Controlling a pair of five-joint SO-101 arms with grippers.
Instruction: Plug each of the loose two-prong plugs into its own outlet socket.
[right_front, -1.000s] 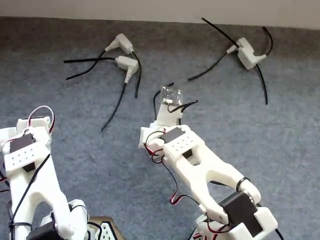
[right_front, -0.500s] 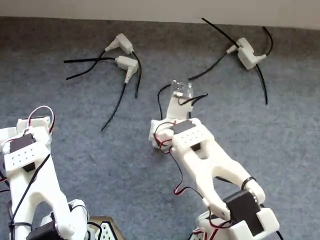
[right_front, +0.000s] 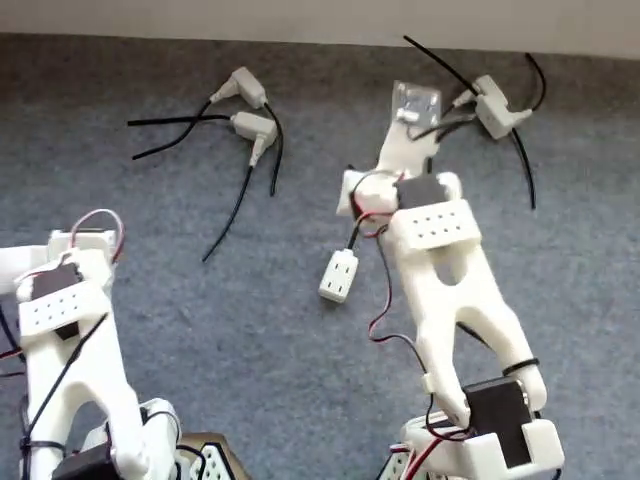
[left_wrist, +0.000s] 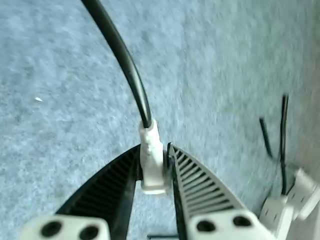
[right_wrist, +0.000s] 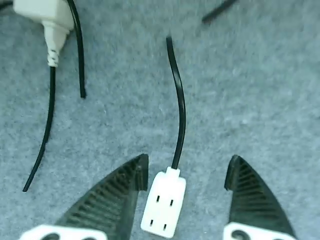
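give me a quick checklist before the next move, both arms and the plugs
1. Left pincer gripping a plug: ok, shut on it.
2. Held plug's prongs facing a socket: cannot tell, prongs hidden.
3. Right pincer ready to grasp: ok, open.
4. Outlet socket free, slots showing: ok, lying loose on the carpet.
5. Far-left pairs joined: ok, the two white pieces are each a socket with a plug in it.
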